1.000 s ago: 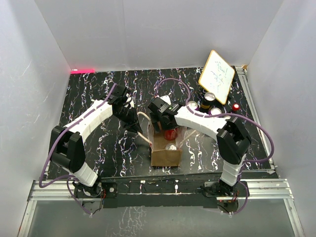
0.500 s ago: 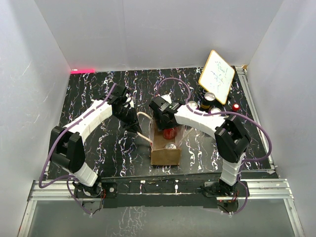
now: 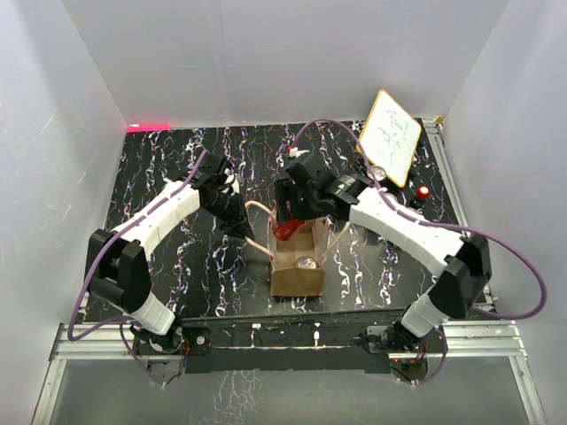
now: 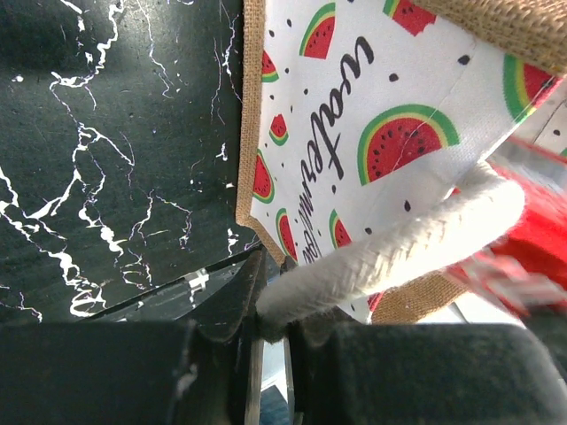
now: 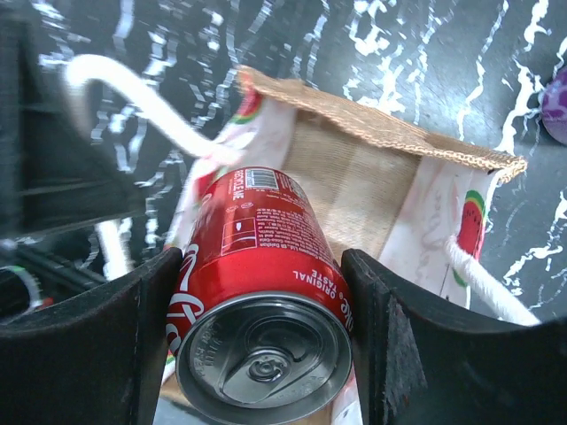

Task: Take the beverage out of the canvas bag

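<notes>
The tan canvas bag (image 3: 298,268) stands at the table's near middle, its lining printed with watermelons (image 4: 372,133). My right gripper (image 3: 290,226) is shut on a red cola can (image 5: 261,292) and holds it tilted above the bag's far end (image 5: 372,168); the can also shows in the top view (image 3: 286,230). A silver can top (image 3: 306,263) shows inside the bag. My left gripper (image 4: 270,332) is shut on a cream rope handle (image 4: 390,248) at the bag's left side; the handle also shows in the top view (image 3: 255,226).
A white board (image 3: 390,137) leans at the back right, with cans (image 3: 376,174) and a small red-capped thing (image 3: 423,190) beside it. Grey walls enclose the black marbled table (image 3: 168,177). A purple thing (image 5: 556,106) shows at the right wrist view's edge.
My right gripper has risen out of the bag with the red can, and the right arm has stretched out. The left gripper has held still on the handle.
</notes>
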`<action>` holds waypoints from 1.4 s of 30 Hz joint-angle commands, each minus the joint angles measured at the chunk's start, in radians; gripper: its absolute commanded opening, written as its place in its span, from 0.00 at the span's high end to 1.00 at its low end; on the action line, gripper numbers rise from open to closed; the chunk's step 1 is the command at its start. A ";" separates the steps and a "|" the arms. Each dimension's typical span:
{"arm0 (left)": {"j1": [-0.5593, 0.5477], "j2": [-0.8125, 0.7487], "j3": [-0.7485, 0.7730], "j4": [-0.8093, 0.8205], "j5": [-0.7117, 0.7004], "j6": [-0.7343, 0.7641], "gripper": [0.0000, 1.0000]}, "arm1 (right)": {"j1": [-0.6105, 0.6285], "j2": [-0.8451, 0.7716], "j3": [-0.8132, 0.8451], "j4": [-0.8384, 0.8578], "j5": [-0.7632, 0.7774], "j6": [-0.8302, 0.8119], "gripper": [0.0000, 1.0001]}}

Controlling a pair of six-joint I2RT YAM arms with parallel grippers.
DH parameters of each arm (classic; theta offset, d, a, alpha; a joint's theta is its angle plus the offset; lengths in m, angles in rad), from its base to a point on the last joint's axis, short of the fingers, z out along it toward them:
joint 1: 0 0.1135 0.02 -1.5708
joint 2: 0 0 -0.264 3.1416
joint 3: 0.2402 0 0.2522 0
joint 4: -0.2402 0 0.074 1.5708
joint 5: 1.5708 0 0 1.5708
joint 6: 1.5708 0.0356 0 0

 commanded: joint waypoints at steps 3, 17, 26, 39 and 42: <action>0.001 -0.049 -0.014 0.005 0.003 -0.014 1.00 | -0.033 -0.171 0.134 0.070 -0.100 0.070 0.87; 0.001 -0.077 -0.065 0.026 -0.004 -0.041 1.00 | -0.077 -0.370 0.195 -0.047 0.502 -0.125 0.89; 0.001 -0.026 -0.011 0.007 -0.002 -0.025 1.00 | -0.203 -0.368 -0.042 -0.125 0.515 -0.080 0.92; 0.000 0.007 -0.010 0.020 0.013 -0.035 1.00 | -0.333 -0.299 -0.398 0.173 0.308 -0.096 0.92; 0.000 0.015 -0.012 0.027 0.019 -0.039 1.00 | -0.373 -0.273 -0.417 0.240 0.281 -0.117 0.92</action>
